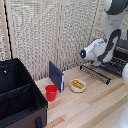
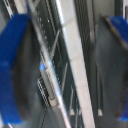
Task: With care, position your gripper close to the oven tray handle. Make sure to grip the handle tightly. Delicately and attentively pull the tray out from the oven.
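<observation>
The claw (image 2: 64, 70) hangs spread wide, blue fingers (image 2: 17, 70) astride the oven tray handle (image 2: 50, 85), apparently untouched. The tray (image 1: 102, 71) sits at three o'clock on the counter (image 1: 95, 107). It should center before clamping.

Exterior: wide, high. Wrist: tight on tray (image 2: 60, 65).

The arm (image 1: 102, 50) covers most of the oven (image 1: 122, 47), and the picture's edge cuts the rest off. The gripper can only partly be seen in the exterior view. Only part of the tray (image 1: 100, 71) shows. The big black case (image 1: 20, 97) is cut off at the edge. The wrist view is blurry, and both blue fingers (image 2: 17, 70) run off the picture.
</observation>
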Controlling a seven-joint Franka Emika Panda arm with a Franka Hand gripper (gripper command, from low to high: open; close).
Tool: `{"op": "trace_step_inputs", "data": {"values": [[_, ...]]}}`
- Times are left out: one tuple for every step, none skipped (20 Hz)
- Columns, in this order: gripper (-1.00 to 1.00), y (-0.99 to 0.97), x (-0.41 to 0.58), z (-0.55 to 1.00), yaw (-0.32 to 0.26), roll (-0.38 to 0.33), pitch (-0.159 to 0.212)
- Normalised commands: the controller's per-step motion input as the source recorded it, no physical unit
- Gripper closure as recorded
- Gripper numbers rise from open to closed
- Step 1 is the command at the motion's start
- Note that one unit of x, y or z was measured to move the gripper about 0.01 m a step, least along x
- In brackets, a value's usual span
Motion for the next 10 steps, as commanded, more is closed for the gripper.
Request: {"op": "trace_step_inputs", "data": {"values": [[1.00, -0.11, 0.186, 0.04, 0.000, 0.000, 0.086], [1.00, -0.08, 0.171, 0.03, 0.000, 0.000, 0.083], [1.00, -0.04, 0.134, 0.03, 0.000, 0.000, 0.079], [1.00, -0.06, 0.126, 0.04, 0.000, -0.004, 0.083], [1.00, -0.03, 0.123, 0.07, 0.000, -0.016, 0.097], [1.00, 0.00, 0.157, 0.09, 0.000, 0.000, 0.122], [1.00, 0.00, 0.137, 0.13, 0.000, 0.021, 0.125], [1.00, 0.00, 0.163, 0.16, 0.000, 0.157, 0.139], [1.00, -0.04, 0.183, 0.25, 0.011, 0.259, 0.151], [1.00, -0.05, 0.189, 0.26, 0.020, 0.281, 0.147]]}}
